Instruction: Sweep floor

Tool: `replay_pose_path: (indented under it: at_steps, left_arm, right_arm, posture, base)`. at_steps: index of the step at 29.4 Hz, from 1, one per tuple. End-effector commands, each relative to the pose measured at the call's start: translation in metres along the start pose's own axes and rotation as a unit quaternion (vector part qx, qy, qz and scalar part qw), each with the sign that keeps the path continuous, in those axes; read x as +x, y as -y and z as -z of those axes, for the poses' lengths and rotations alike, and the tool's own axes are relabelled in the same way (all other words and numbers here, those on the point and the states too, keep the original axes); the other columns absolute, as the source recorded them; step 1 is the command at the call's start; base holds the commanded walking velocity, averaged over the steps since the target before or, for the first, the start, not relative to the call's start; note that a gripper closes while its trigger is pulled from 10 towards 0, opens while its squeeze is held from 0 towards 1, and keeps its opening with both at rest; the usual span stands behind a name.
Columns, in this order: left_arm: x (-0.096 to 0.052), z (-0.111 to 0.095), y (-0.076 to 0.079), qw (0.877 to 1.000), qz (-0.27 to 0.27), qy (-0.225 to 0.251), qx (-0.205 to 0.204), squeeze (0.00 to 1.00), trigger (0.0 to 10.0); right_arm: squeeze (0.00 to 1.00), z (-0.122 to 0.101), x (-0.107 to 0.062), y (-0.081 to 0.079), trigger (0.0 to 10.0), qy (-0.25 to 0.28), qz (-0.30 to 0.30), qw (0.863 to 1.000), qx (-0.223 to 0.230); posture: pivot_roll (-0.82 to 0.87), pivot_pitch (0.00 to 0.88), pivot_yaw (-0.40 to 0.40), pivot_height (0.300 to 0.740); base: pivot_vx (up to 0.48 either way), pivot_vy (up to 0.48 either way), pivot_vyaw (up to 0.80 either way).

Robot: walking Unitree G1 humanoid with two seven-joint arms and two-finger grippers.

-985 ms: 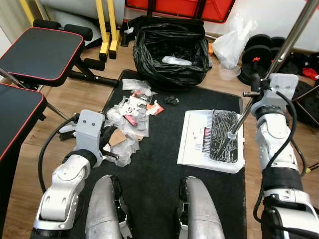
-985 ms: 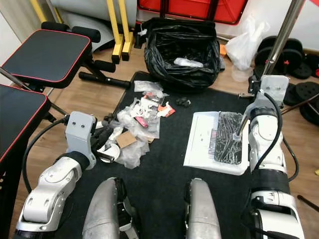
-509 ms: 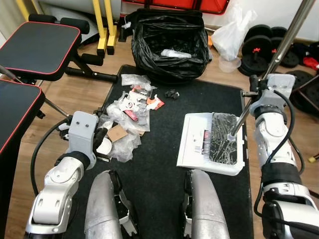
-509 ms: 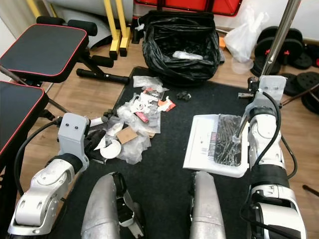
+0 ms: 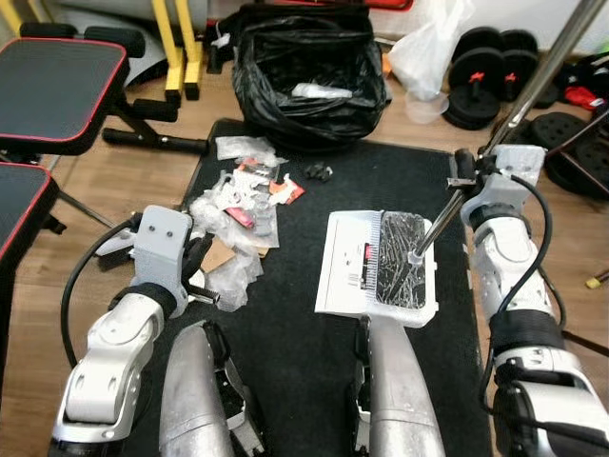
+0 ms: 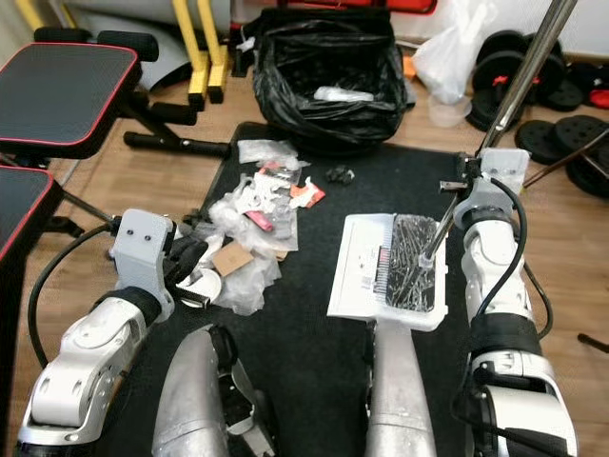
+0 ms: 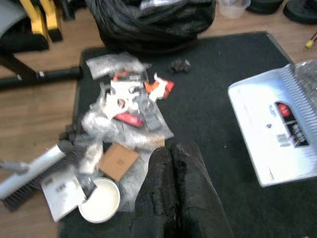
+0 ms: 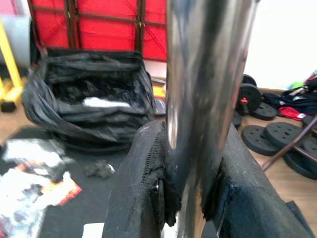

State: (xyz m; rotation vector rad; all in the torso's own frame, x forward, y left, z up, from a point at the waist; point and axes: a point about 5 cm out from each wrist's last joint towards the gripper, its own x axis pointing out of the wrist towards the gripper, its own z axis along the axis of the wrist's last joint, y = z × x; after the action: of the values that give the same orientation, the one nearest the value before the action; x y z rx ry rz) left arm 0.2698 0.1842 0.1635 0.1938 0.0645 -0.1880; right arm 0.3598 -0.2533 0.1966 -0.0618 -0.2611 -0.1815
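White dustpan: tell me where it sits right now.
In the left eye view the white dustpan hangs over the black mat, right of the litter pile, just ahead of the robot's right leg.

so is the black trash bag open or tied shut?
Open. The black trash bag gapes wide at its mouth, with a pale wrapper lying inside; the litter pile sits on the mat before it.

The floor is light wood (image 5: 105,186), and a black mat (image 5: 295,324) lies on it. On the mat, just ahead of the left gripper (image 7: 173,163), there is a pile of litter (image 5: 238,205): clear wrappers, red scraps, a brown card piece and a white lid. A small brush (image 7: 34,171) lies beside this pile at the mat edge. A white dustpan (image 5: 352,262) hangs over the mat below the right gripper (image 8: 190,163). Farther ahead, a black trash bag (image 5: 304,81) stands on the wood.
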Motion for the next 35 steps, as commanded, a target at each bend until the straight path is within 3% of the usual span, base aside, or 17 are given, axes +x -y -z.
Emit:
replay_pose_path:
  at_steps: [1, 27, 30, 31, 32, 33, 35]
  left_arm:
    - [-0.001, 0.005, 0.003, 1.0, 0.022, -0.013, -0.004, 0.0, 10.0]
    - [-0.002, 0.002, 0.001, 1.0, 0.02, -0.006, 0.004, 0.0, 10.0]
    - [-0.004, 0.002, 0.001, 1.0, 0.02, -0.007, 0.004, 0.0, 10.0]
    - [-0.004, 0.002, 0.001, 1.0, 0.02, -0.008, 0.003, 0.0, 10.0]
    - [-0.004, 0.002, 0.001, 1.0, 0.02, -0.008, 0.003, 0.0, 10.0]
    - [-0.004, 0.002, 0.001, 1.0, 0.021, -0.008, 0.003, 0.0, 10.0]
    - [-0.004, 0.002, 0.001, 1.0, 0.021, -0.008, 0.003, 0.0, 10.0]
  right_arm:
    - [0.0, -0.013, 0.003, 0.009, 10.0, 0.036, 0.012, 0.999, 0.0]
    - [0.0, -0.025, 0.014, 0.019, 10.0, 0.066, 0.028, 0.997, -0.043]
    - [0.0, -0.025, 0.016, 0.02, 10.0, 0.064, 0.047, 0.996, -0.027]
    - [0.0, -0.022, 0.017, 0.022, 10.0, 0.055, 0.063, 0.996, 0.01]
    - [0.0, -0.022, 0.017, 0.022, 10.0, 0.055, 0.063, 0.996, 0.01]
    - [0.0, -0.018, 0.018, 0.021, 10.0, 0.044, 0.067, 0.996, 0.039]
    - [0.0, -0.018, 0.018, 0.021, 10.0, 0.044, 0.067, 0.996, 0.039]
  posture:
    - [-0.03, 0.268, -0.073, 0.47]
    - [-0.01, 0.284, -0.068, 0.41]
    - [-0.01, 0.287, -0.065, 0.4]
    - [-0.01, 0.289, -0.065, 0.395]
    - [-0.01, 0.289, -0.065, 0.395]
    - [-0.01, 0.289, -0.065, 0.39]
    - [-0.01, 0.289, -0.065, 0.39]
  base:
    - [0.0, 0.0, 0.0]
    - [0.0, 0.0, 0.0]
    - [0.0, 0.0, 0.0]
    - [0.0, 0.0, 0.0]
    - [0.0, 0.0, 0.0]
    - [0.0, 0.0, 0.0]
    - [0.0, 0.0, 0.0]
